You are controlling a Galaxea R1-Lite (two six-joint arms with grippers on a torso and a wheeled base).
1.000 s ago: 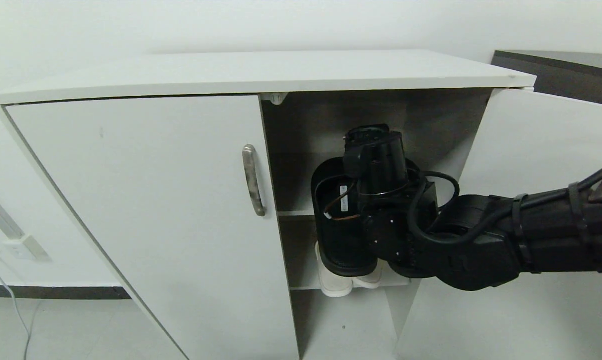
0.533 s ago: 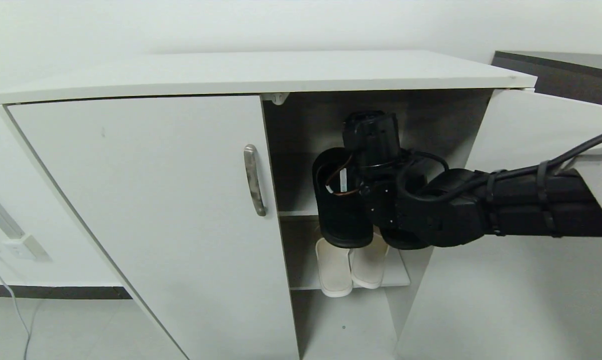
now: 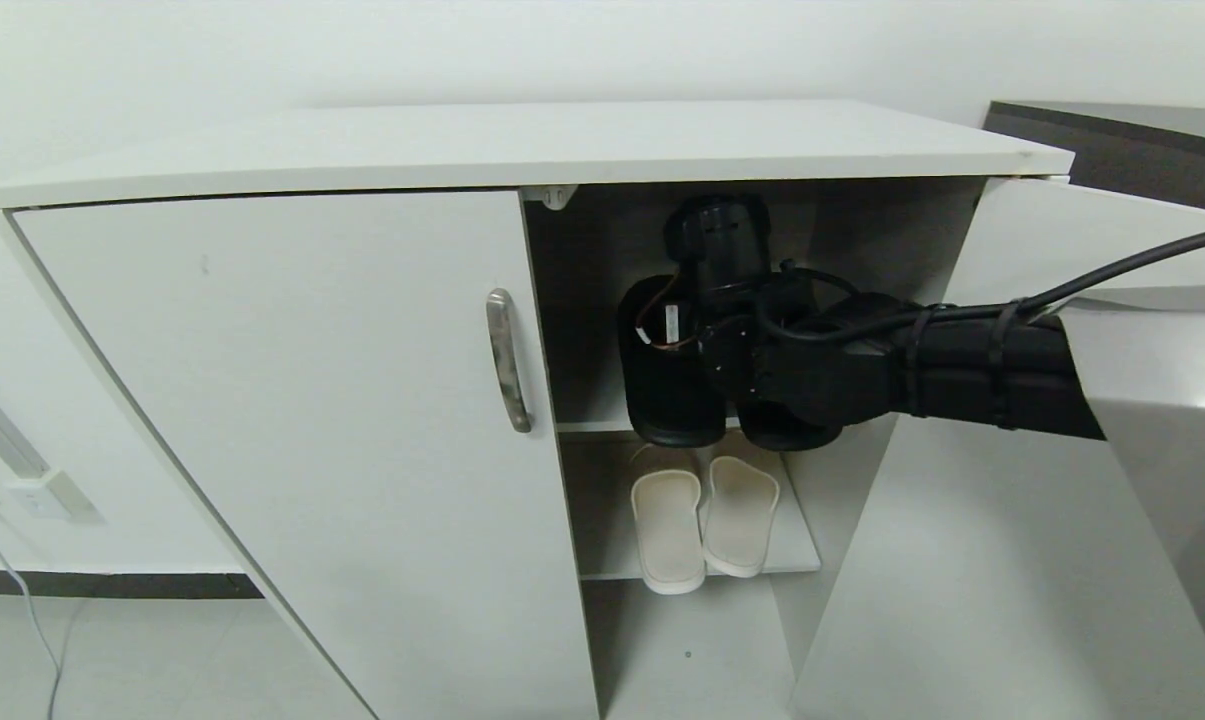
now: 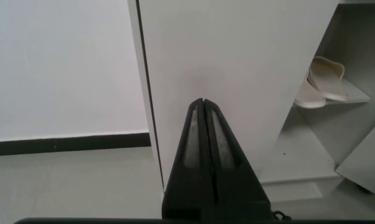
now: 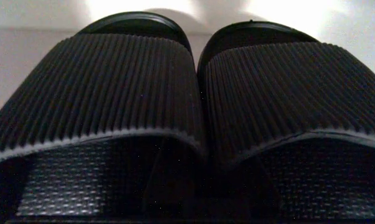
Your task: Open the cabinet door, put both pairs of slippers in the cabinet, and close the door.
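pointing into cabinet point(image 3: 522, 150), black slippers point(image 3: 667, 400) (lengthwise)

From the head, looking forward and down at the cabinet point(image 3: 522, 150), middling near. From the left wrist, low, facing the closed left door point(image 4: 237, 62); shares the white slippers point(image 4: 327, 78) with the head view. From the right wrist, hard up against the black slippers point(image 5: 187, 112).

We see the white cabinet point(image 3: 522, 150), its right door point(image 3: 1012, 560) swung open. Ribbed black slippers point(image 3: 662, 390) sit side by side at the upper shelf point(image 3: 590, 427). White slippers point(image 3: 702, 525) lie on the shelf below point(image 3: 607, 555).
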